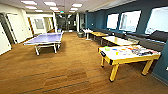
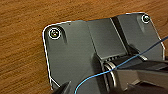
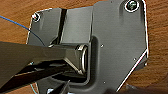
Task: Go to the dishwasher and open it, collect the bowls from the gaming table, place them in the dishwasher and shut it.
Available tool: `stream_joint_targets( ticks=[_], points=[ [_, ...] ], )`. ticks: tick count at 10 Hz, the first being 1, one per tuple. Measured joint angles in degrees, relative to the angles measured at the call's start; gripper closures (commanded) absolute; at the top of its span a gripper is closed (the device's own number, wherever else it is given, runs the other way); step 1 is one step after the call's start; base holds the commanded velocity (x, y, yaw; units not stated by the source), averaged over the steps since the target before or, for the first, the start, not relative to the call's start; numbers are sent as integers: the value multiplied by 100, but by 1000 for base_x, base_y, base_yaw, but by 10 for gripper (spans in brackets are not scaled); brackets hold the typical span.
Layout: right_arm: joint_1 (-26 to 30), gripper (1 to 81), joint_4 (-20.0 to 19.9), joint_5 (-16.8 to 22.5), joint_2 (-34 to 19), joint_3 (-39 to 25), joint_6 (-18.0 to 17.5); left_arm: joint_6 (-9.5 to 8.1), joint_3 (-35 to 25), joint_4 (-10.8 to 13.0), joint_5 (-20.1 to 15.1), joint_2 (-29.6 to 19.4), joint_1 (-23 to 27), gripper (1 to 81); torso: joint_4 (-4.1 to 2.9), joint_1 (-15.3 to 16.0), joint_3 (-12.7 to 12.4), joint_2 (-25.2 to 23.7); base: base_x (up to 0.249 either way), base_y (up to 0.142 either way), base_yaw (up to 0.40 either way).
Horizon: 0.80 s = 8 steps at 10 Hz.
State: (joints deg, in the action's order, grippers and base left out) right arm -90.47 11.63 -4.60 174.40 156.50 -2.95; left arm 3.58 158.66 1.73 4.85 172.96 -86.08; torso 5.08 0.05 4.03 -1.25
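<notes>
You are looking at a blue table-tennis table (image 1: 46,38) standing on the wood-grain floor (image 1: 62,72) to the left, well apart from the plain wooden tables (image 1: 117,40) lining the teal wall (image 1: 100,18) (bright windows (image 1: 129,20) are glowing above them). White doors (image 1: 15,27) are showing far left.

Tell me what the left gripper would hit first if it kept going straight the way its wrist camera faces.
Most likely the wooden floor, which lies behind the robot's own dark plate in the left wrist view. How far off it is cannot be judged, and the fingers are hard to make out.
</notes>
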Motion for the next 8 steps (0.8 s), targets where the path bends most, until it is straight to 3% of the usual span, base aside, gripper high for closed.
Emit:
stream_joint_targets(
  ticks=[8],
  points=[
    [15, 10, 0, 5, 2, 2, 0, 2, 0, -2, -9, 11, 0, 10, 0, 0, 0, 0, 194, 0, 0]
  ],
)
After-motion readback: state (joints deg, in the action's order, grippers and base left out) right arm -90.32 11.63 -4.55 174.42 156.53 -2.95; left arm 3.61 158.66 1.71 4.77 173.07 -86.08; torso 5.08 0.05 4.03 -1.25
